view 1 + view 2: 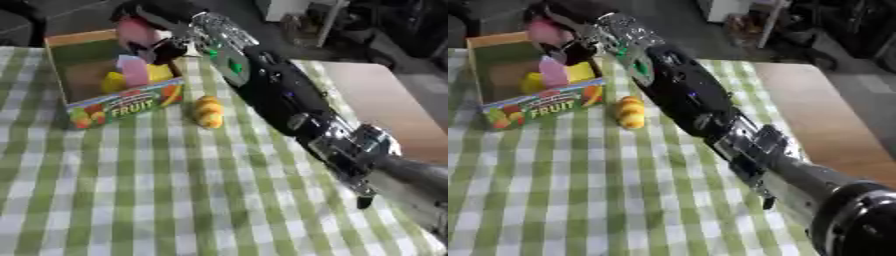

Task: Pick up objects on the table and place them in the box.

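Your right hand (153, 35) hangs over the box (83, 107), fingers clamped on a pink object (136, 31); release straight down.

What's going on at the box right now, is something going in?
The right hand reaches over the fruit box at the table's far left, its fingers curled round a pink object held above the opening. Inside the box lie a yellow item and another pink piece. An orange-yellow object lies on the checked tablecloth just right of the box, not yet picked up. The left hand is out of view.
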Motion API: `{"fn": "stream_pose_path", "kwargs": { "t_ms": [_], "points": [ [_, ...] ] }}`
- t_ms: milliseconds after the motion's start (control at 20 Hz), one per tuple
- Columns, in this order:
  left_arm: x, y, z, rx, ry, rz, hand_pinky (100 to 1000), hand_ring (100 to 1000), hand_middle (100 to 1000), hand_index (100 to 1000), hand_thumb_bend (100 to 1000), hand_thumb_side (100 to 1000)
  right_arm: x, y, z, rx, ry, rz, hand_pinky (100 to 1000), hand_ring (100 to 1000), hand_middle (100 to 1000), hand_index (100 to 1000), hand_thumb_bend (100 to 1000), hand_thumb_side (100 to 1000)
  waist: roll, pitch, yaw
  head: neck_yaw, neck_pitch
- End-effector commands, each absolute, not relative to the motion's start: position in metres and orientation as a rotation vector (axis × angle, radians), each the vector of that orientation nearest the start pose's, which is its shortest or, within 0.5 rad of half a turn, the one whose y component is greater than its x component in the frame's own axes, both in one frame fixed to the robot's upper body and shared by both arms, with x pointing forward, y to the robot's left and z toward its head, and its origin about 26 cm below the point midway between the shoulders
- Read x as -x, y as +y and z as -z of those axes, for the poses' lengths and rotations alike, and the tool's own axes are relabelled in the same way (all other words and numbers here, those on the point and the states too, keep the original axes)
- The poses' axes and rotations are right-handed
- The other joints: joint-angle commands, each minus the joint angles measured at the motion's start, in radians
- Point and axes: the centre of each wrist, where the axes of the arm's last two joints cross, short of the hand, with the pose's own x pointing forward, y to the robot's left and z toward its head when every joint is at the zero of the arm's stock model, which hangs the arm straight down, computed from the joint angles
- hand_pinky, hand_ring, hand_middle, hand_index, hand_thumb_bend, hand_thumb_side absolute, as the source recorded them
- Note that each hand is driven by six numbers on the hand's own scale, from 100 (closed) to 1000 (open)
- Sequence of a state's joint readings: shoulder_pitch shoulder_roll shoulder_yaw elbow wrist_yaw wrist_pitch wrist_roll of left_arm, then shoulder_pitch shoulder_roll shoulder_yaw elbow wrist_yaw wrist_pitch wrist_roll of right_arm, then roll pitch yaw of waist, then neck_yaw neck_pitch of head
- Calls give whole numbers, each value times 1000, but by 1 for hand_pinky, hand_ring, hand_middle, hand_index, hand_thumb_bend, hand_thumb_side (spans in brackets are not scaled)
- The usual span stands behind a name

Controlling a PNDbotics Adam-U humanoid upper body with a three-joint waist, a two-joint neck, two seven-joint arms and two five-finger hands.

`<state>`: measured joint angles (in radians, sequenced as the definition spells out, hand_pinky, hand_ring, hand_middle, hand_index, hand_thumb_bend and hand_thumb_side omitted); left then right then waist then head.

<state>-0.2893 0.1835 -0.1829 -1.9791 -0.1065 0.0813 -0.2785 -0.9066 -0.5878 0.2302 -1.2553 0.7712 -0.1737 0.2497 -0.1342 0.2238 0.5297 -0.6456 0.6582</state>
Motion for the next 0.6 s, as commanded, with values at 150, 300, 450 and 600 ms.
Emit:
{"fn": "stream_pose_path", "kwargs": {
  "t_ms": [150,300,450,600],
  "points": [
    [-294,186,-184,176,-2120,757,612,645,563,804,100,733,-452,-272,-259,1080,-1780,-1415,769,693,550,893,100,100,2,-4,18,-13,-15],
    [-295,184,-185,180,-2124,758,612,644,562,804,100,735,-458,-269,-247,1088,-1770,-1416,807,794,783,963,100,100,-3,2,24,-13,-18],
    [-295,183,-185,176,-2125,763,612,644,562,804,100,735,-460,-267,-241,1137,-1724,-1474,860,886,959,1000,100,170,-7,4,22,-5,-25],
    [-295,183,-185,171,-2125,764,611,644,562,805,100,734,-457,-264,-246,1242,-1743,-1454,874,915,1000,1000,100,409,-8,5,14,-1,-29]
  ]
}}
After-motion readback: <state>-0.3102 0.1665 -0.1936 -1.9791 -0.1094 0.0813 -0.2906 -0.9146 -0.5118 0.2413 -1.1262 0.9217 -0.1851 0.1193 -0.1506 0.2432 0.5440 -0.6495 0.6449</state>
